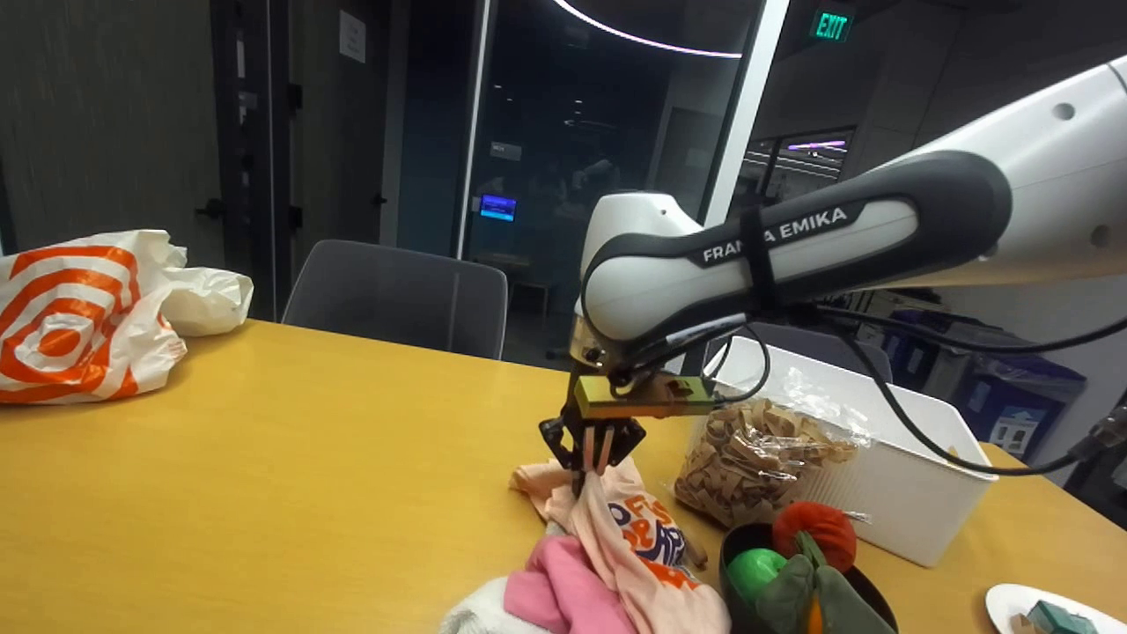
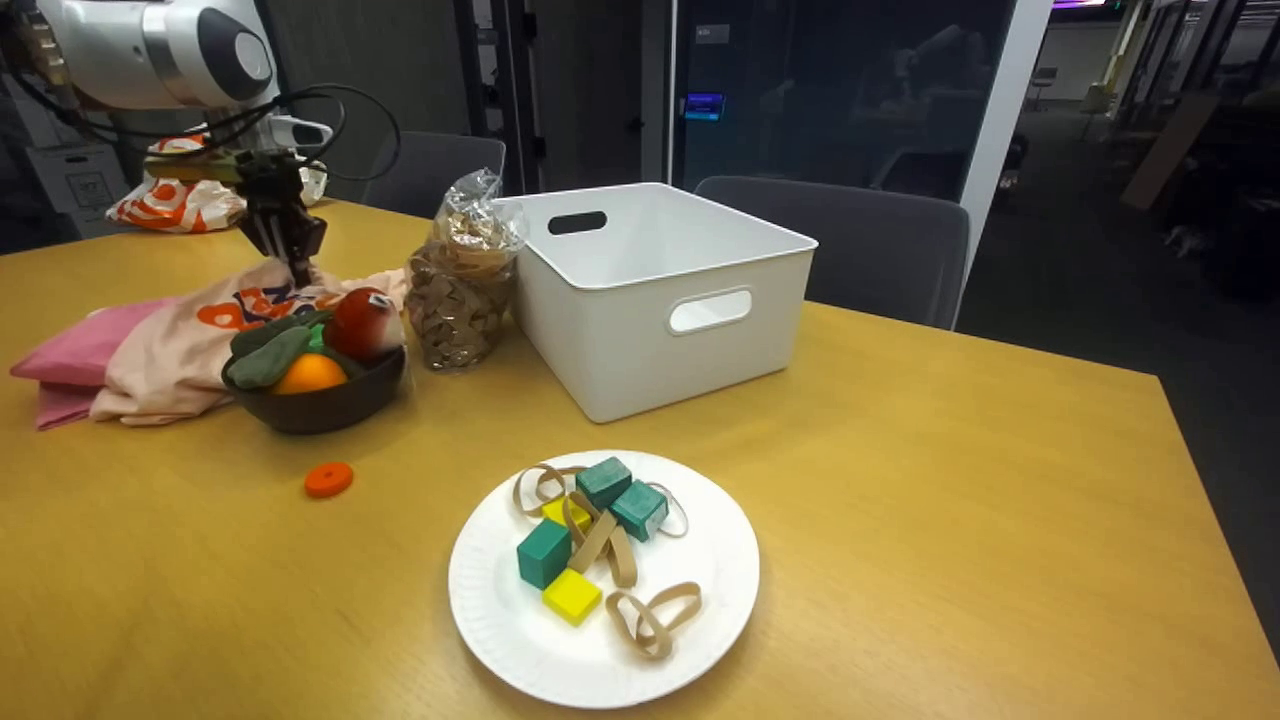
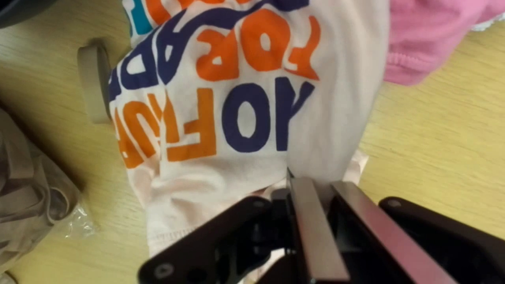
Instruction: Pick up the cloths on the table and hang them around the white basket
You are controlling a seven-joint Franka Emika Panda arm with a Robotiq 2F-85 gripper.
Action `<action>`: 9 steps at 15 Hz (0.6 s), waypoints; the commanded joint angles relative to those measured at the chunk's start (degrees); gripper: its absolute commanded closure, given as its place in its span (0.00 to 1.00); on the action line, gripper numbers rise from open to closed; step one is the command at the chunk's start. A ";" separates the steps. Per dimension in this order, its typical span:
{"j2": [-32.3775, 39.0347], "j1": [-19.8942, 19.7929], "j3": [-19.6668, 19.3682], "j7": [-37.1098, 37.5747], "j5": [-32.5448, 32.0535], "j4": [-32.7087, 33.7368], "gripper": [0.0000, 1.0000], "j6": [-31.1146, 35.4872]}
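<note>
- See a yellow tabletop (image 2: 950,520) spreading across both exterior views.
- Make out a white-and-grey arm (image 1: 863,238) reaching in over the tabletop.
- See grey chairs (image 2: 845,240) behind the tabletop's far edge.
- Find the white basket (image 2: 690,350) upright on the tabletop.
- See an orange-ringed shopping bag (image 1: 79,326), crumpled, well apart from the basket.
- Find the peach cloth (image 3: 221,114) lying lettered side up on the tabletop, apart from the basket, with one fold raised.
- Find the pink cloth (image 1: 572,586) on the tabletop too, partly beneath the peach cloth, with a white cloth (image 1: 489,609) at the edge.
- See a white plate (image 2: 500,625) in front of the basket in an exterior view.
- Make out a clear bag (image 2: 465,275) of tan bands (image 2: 455,320), upright between the basket and the peach cloth, just beside the basket; cannot tell whether touching.
- See a dark bowl (image 2: 315,412) just beside the peach cloth, holding red, green and orange fruit-like pieces (image 2: 312,374).
- Note the pincer (image 3: 321,186) pointing down, grasping the raised fold of peach cloth between fingers (image 3: 317,232).
- See green blocks (image 2: 544,553) and yellow blocks (image 2: 572,597) on the plate, among more tan bands.
- See an orange disc (image 2: 329,479) on the tabletop near the bowl.
</note>
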 commanded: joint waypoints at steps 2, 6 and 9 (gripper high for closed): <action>-3.43 -3.17 1.74 -4.77 6.10 0.94 0.92 0.18; -6.41 -5.54 2.25 -6.97 10.82 0.34 0.91 3.02; -9.24 -6.70 1.63 -6.41 12.45 -1.69 0.90 9.95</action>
